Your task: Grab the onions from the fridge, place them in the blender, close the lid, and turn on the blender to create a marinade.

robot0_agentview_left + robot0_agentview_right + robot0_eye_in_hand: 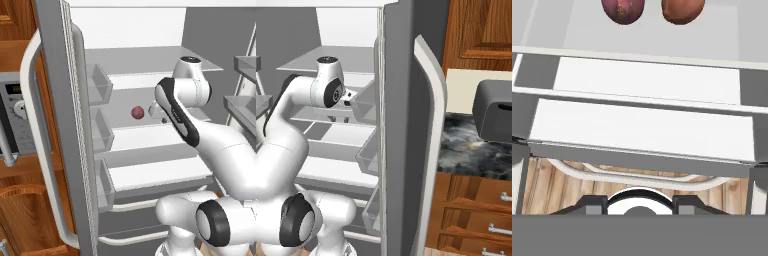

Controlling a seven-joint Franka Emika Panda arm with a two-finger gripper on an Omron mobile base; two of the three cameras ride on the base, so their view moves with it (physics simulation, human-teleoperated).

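The fridge (65, 125) stands open with its white shelves bare to me. One dark red-purple onion (137, 112) rests on the middle shelf (145, 137). In the hand view two onions (623, 11) lie side by side at the top edge, the second (682, 10) more red-brown. My arm reaches into the fridge at that shelf's height, and my gripper (159, 112) sits just right of the onion, largely hidden by the forearm. Nothing shows between its fingers, and it is open. The blender and the lid are out of view.
Clear door bins (100, 82) line the open left door, whose long white handle (30, 125) curves outward. The right door (401, 125) stands close beside my arm. A microwave (15, 115) is at the left, and a dark appliance (496, 117) sits on the marbled counter (471, 150).
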